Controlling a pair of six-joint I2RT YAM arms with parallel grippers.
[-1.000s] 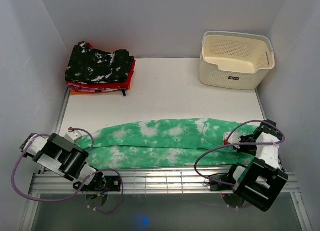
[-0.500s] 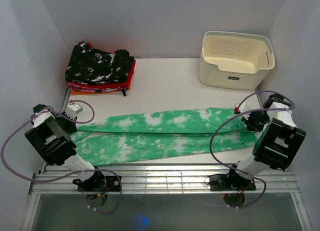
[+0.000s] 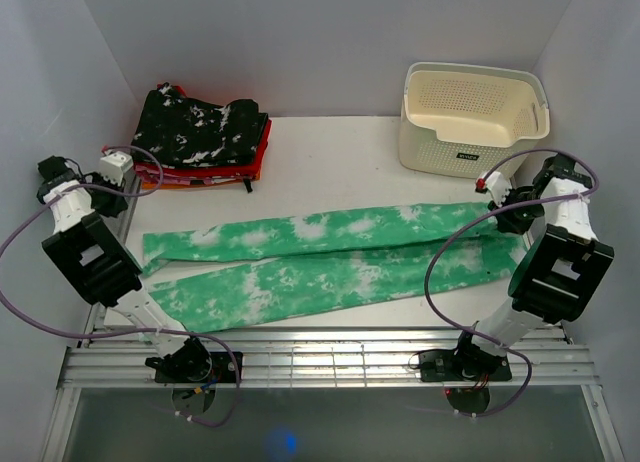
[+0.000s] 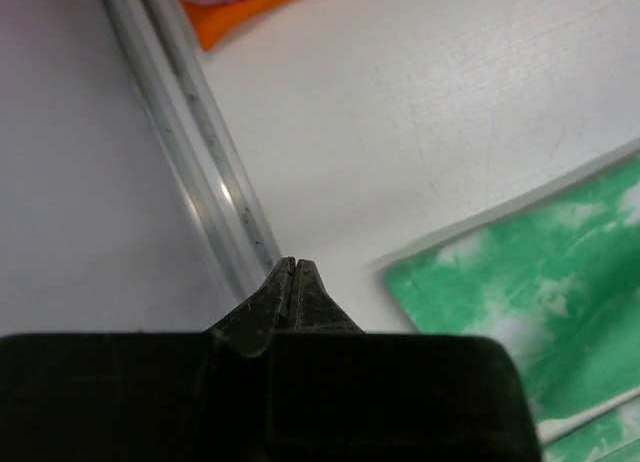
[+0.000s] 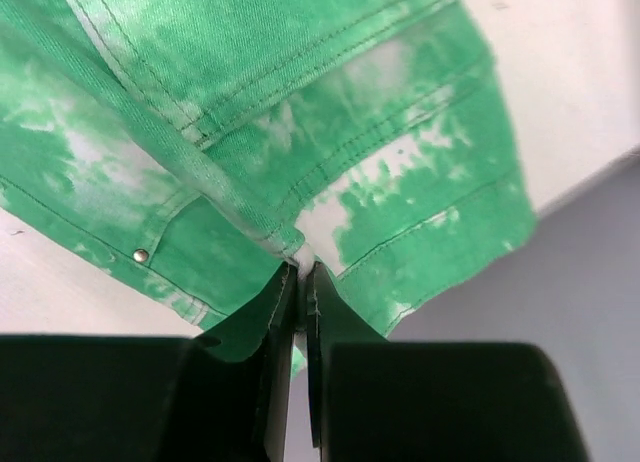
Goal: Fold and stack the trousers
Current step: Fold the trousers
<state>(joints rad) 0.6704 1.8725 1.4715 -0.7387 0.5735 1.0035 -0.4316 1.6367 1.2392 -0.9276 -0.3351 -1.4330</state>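
- Green, white-blotched cloth trousers (image 3: 330, 257) lay flat on the white counter (image 3: 330, 162).
- Their waist sat pinched in the right gripper (image 5: 300, 272).
- Clenched and empty: the left gripper (image 4: 293, 267).

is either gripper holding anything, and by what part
The right gripper pinches the trousers at a seam near the waist end. The left gripper is shut on nothing.

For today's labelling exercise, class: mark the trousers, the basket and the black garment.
trousers (image 3: 320, 230): top view, middle of the far leg.
basket (image 3: 455, 142): top view, front wall.
black garment (image 3: 200, 127): top view, its upper face.
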